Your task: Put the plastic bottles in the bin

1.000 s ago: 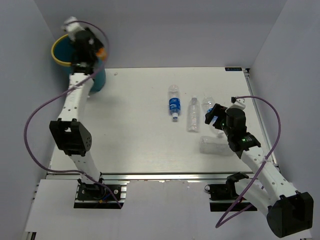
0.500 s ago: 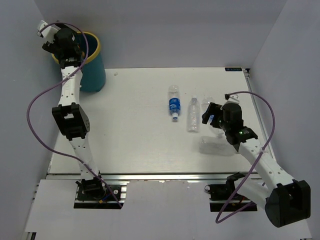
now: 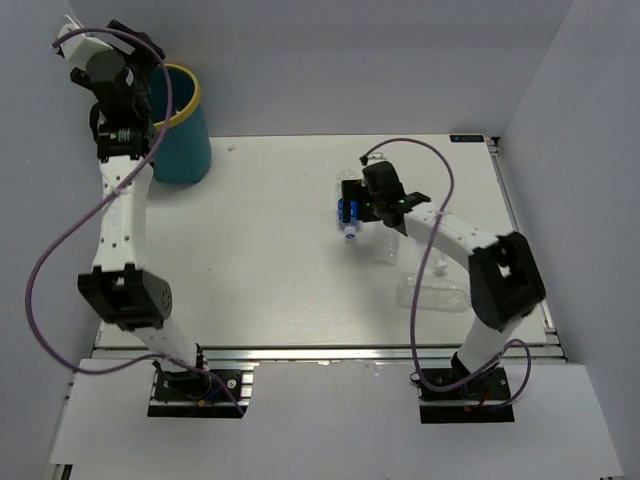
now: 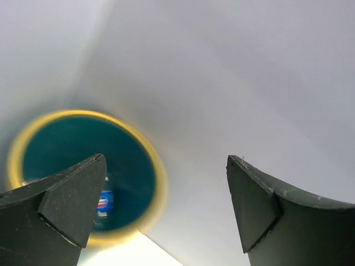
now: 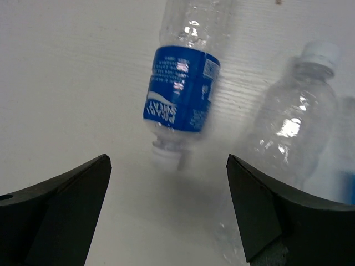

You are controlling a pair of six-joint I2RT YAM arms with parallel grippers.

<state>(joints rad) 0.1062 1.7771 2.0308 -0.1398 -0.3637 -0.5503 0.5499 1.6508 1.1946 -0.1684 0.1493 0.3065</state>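
The blue-labelled bottle [image 5: 183,100] lies on its side on the tabletop [image 5: 72,83] under the right tool [image 5: 168,166], spread wide and empty — likely light, thin-walled and slick, so best pinched across its labelled middle.

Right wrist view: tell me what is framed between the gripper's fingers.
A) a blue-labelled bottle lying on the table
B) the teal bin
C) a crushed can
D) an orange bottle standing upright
A: the open right gripper hangs over a blue-labelled bottle that lies on its side on the white table, with a clear bottle beside it.
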